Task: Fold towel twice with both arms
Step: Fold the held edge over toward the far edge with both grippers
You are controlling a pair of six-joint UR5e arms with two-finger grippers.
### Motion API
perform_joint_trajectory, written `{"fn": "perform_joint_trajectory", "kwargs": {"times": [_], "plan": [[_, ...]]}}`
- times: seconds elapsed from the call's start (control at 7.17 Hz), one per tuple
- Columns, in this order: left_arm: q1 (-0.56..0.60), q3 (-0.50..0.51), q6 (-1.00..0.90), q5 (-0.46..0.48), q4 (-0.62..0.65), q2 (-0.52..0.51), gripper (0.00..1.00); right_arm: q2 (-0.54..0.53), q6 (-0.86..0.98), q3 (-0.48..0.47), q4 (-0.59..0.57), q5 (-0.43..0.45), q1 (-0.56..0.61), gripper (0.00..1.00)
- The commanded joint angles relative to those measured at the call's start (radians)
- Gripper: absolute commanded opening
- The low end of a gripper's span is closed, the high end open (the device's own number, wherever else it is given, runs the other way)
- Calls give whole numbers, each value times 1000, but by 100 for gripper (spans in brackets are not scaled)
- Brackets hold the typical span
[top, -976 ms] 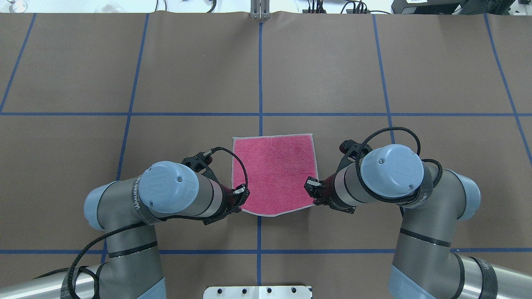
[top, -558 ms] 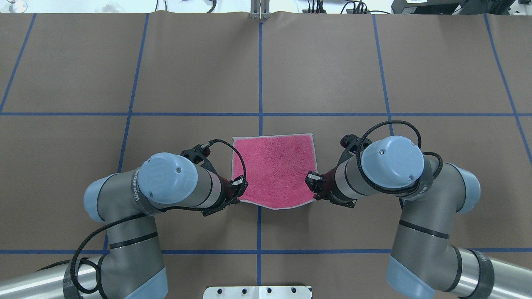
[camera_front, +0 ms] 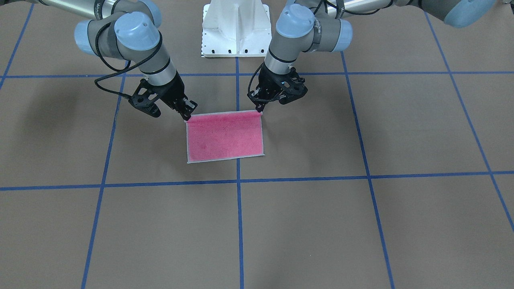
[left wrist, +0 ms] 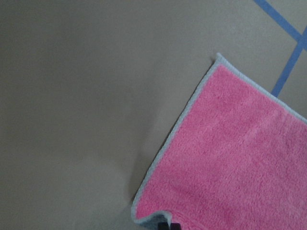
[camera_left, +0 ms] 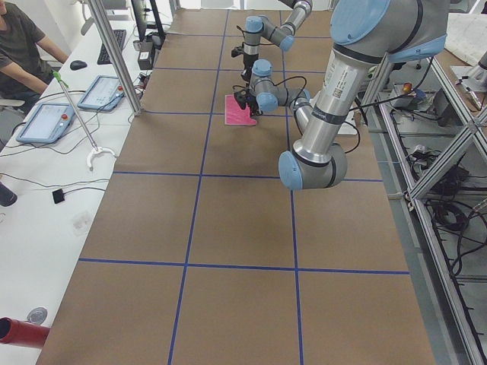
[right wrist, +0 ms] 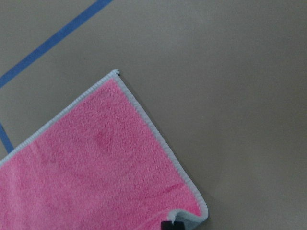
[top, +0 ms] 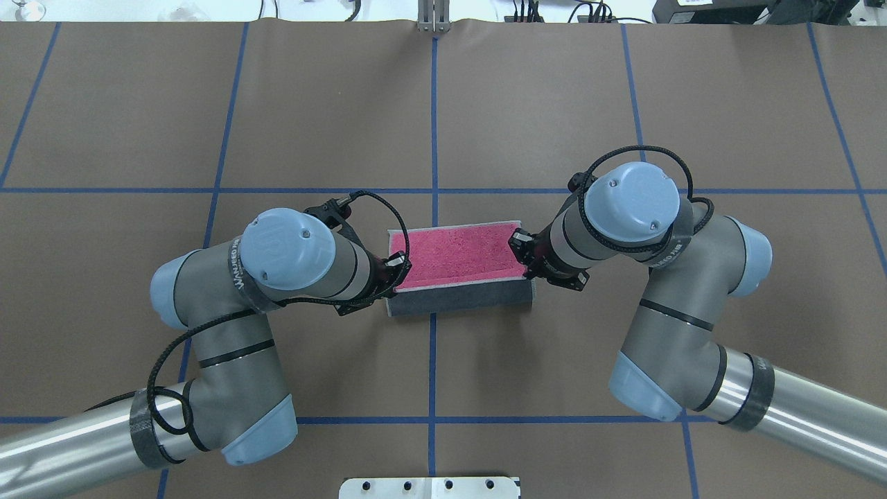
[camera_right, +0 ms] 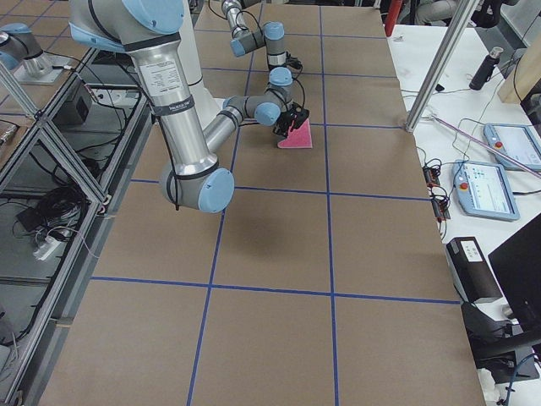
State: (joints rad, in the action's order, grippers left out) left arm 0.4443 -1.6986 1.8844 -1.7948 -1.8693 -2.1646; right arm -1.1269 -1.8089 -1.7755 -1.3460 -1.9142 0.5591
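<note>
The towel (top: 454, 255) lies at the table's middle, pink face up, with a light grey border. Its near edge is lifted and drawn over toward the far edge, so a dark grey strip of its underside (top: 461, 298) shows. My left gripper (top: 397, 272) is shut on the towel's near left corner. My right gripper (top: 527, 272) is shut on the near right corner. In the front-facing view the towel (camera_front: 225, 136) hangs from the left gripper (camera_front: 260, 109) and the right gripper (camera_front: 187, 117). Both wrist views show pink towel (left wrist: 240, 158) (right wrist: 105, 167) pinched at the bottom edge.
The table is brown with blue tape grid lines (top: 433, 138). The white pedestal base (camera_front: 235, 28) stands behind the arms. A side desk with tablets (camera_left: 46, 122) and a seated person (camera_left: 23, 38) lies beyond the far edge.
Both grippers have moved away from the base with the towel's near corners. The near edge has lifted and rolled over, and the grey underside now shows.
</note>
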Motion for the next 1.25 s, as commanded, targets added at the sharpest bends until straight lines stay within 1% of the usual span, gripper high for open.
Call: {"fn": "perform_joint_trajectory", "kwargs": {"times": [0.0,0.14,0.42,0.56,0.7,1.12], "plan": [[23,60,-2,0,-1,-46,0,45,5,74,2,-5,33,0],[34,71,-2,-1,-1,-58,0,73,5,112,4,-5,44,0],[51,97,-4,-1,-5,-67,0,101,5,145,4,-18,70,0],[57,117,-7,-1,-36,-67,0,102,8,159,5,-23,74,0],[59,137,-8,-1,-51,-67,0,128,8,186,5,-23,76,0],[66,154,-7,-1,-74,-72,0,134,10,199,7,-23,76,0]]}}
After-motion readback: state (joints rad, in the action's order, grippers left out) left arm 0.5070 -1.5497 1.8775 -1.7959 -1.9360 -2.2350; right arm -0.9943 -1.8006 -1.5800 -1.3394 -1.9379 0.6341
